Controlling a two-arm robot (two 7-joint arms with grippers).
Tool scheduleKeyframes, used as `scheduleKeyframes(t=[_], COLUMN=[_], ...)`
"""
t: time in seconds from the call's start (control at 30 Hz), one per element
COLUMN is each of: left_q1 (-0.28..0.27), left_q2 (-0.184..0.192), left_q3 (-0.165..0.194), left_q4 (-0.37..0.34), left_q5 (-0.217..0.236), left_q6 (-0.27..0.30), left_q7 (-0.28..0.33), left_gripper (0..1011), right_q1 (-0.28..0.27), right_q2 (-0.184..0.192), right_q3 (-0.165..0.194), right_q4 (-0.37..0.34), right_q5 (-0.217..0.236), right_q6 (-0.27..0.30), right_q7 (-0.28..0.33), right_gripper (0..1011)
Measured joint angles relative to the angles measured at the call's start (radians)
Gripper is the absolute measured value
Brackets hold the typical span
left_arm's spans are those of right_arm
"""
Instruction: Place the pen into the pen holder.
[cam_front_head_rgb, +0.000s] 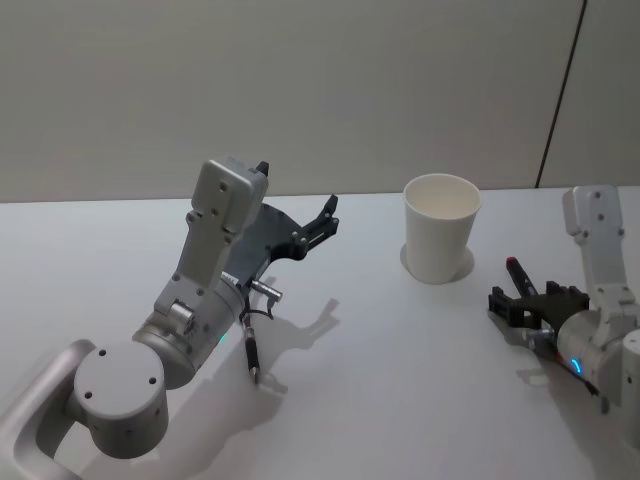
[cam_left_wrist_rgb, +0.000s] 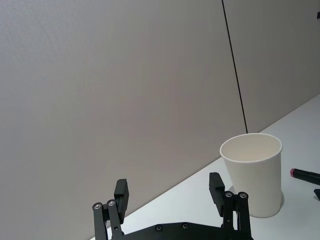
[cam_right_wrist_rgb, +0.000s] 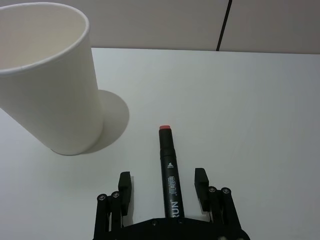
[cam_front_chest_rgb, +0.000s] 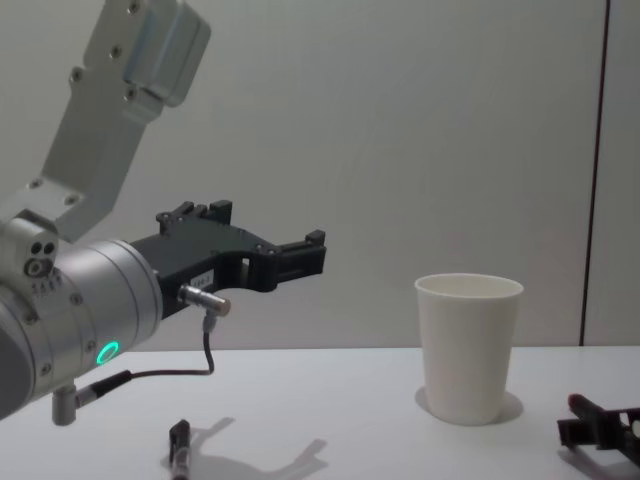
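Where the pen holder (cam_front_head_rgb: 441, 228) stands: upright on the white table (cam_front_head_rgb: 380, 400), toward the far right of centre, mouth open upward, nothing visible inside.
Right gripper (cam_front_head_rgb: 530, 297): low at the table on the robot's right, near the cup's base but apart from it, pointing toward the far wall.
Right fingers (cam_right_wrist_rgb: 125, 181): spread, one on each side of the red-capped pen, with a gap showing on both sides of the barrel.
Red-capped pen (cam_right_wrist_rgb: 166, 150): black barrel with white lettering, lying between the right fingers, its red end pointing away from the wrist and past the fingertips; it lies beside the cup, not touching it.
Left gripper (cam_front_chest_rgb: 308, 252): raised well above the table on the robot's left, aimed toward the wall and the cup.
Left fingers (cam_left_wrist_rgb: 121, 189): wide apart, holding nothing.
Dark pen (cam_front_head_rgb: 250, 350): flat on the table beneath the left arm, well apart from the cup.
Wall (cam_front_head_rgb: 300, 90): plain grey, with one dark vertical seam behind the cup.
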Motion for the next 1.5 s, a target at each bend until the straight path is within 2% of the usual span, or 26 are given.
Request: scheduleKeyframes(t=[0.77,0.9,0.93,1.17,1.4,1.5], left_q1=[0.0,0.0,0.0,0.0,0.0,0.0], left_q2=[0.0,0.0,0.0,0.0,0.0,0.0], left_q3=[0.0,0.0,0.0,0.0,0.0,0.0], left_q4=[0.0,0.0,0.0,0.0,0.0,0.0], left_q5=[0.0,0.0,0.0,0.0,0.0,0.0], left_q6=[0.0,0.0,0.0,0.0,0.0,0.0], left_q7=[0.0,0.0,0.0,0.0,0.0,0.0], left_gripper=[1001,1001,1001,1001,1001,1001], right_q1=[-0.022,-0.026,-0.028,-0.032,-0.032,-0.031], right_q2=[0.0,0.0,0.0,-0.001,-0.002,-0.003], right_q3=[0.016,0.02,0.021,0.024,0.024,0.024], right_q4=[-0.017,-0.021,-0.022,-0.027,-0.028,-0.027], right_q5=[0.024,0.026,0.027,0.027,0.02,0.015], right_q6=[-0.027,-0.03,-0.031,-0.032,-0.031,-0.031], right_q7=[-0.006,-0.009,-0.009,-0.008,0.002,0.006], right_gripper=[642,564,517,414,195,183])
